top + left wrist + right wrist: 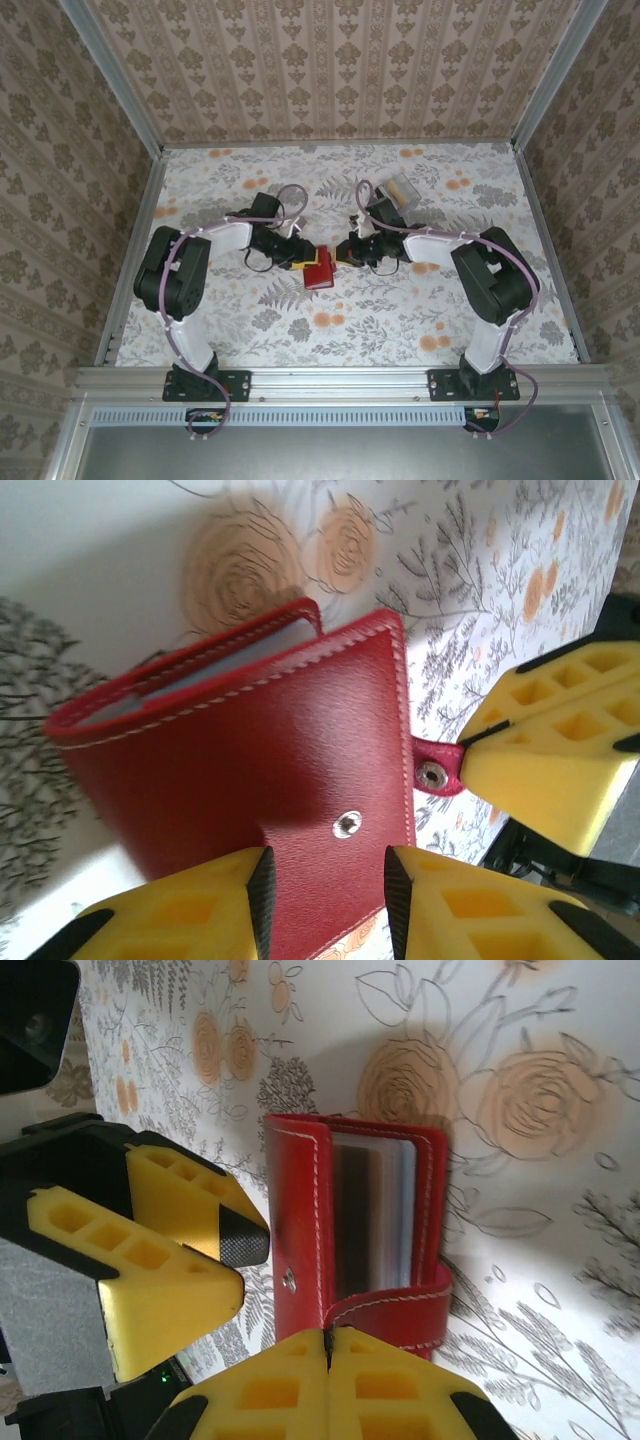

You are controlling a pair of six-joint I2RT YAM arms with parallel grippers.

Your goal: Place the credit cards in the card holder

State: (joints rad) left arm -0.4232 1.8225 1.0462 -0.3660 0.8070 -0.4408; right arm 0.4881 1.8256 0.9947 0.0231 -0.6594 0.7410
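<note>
The red card holder (320,270) is held up by its tab between both grippers, its covers slightly apart. Pale grey-blue plastic sleeves (398,1210) sit inside it, their edges showing between the covers (215,665). My right gripper (328,1338) is shut on the holder's snap tab (440,777), which curls round from the far cover. My left gripper (327,870) stands part open, its fingertips (243,1237) at the outer face of the near cover. That face and its snap stud (347,825) show in the gap, and nothing is pinched between the pads.
A clear plastic box (395,190) with dark and tan stripes lies behind the right gripper (343,252). The floral tablecloth (330,330) spreads to raised rails and patterned walls at left, right and back.
</note>
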